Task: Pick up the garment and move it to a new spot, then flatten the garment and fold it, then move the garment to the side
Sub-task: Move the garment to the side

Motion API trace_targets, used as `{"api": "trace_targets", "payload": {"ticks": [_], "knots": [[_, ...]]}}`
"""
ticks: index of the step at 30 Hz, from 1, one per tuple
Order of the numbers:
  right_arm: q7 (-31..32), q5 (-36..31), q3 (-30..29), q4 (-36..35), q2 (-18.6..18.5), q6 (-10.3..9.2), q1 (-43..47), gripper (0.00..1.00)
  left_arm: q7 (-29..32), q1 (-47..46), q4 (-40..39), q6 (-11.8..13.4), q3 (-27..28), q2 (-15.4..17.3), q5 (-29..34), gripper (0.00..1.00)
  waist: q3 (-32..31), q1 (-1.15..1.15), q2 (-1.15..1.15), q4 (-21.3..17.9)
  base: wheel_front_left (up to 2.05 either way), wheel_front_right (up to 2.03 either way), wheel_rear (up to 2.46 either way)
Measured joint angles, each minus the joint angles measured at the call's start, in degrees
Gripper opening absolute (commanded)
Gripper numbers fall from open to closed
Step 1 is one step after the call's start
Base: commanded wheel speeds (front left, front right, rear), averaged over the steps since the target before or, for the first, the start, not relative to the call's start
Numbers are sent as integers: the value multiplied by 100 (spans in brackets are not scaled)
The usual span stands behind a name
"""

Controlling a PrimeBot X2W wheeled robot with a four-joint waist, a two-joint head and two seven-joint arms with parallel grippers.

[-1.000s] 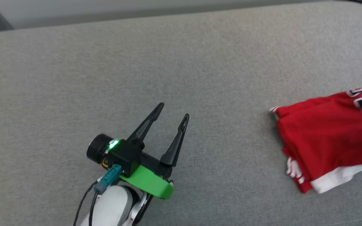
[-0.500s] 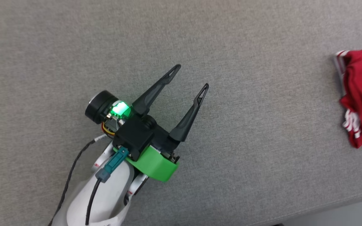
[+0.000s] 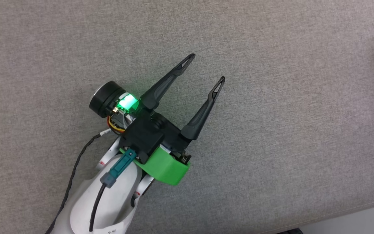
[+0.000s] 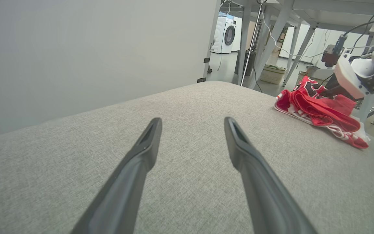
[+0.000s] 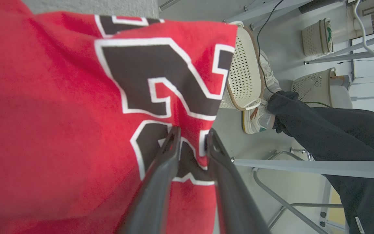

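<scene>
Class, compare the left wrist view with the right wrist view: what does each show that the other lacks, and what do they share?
Left wrist view: the left gripper, jaws wide apart, and a washing machine in the background. Right wrist view: a person's shoe and dark trouser leg. Shared: the red garment, the right gripper at it with jaws slightly apart, and pale baskets on the floor.

The garment (image 5: 60, 113) is soft, matt red cloth with a smooth, flat black-and-white print, the cushion (image 3: 271, 130) is coarse grey woven fabric, and the left gripper (image 3: 207, 67) has matt dark plastic fingers (image 3: 167, 80), a smooth green plastic mount (image 3: 164, 167) and a glossy white forearm shell (image 3: 118, 198).
</scene>
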Motion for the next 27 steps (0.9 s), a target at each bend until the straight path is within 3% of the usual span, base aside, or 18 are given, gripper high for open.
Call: {"api": "trace_targets", "payload": {"ticks": [8,14,22,23,27], "knots": [[-322,-129,178,-114,38,-1,-49,100,0,193,200,25,294,-377,-231,100,-592,-1,0,151,0,0,0],[-483,274,541,-879,300,-1,146,100,0,800,545,131,905,-544,-383,100,-1202,-2,0,285,0,0,0],[-892,1057,379,-2697,1252,-1,1306,100,0,1750,928,197,1970,-743,-504,100,-2380,-2,0,555,0,0,0],[-1057,1306,93,-3080,1672,-1,1794,100,1,1929,923,193,2183,-812,-503,100,-2679,-2,0,662,0,0,0],[-1248,1508,-165,-3511,2331,-4,2496,100,1,2160,928,182,2358,-914,-478,100,-3016,-2,0,834,0,0,0]]}}
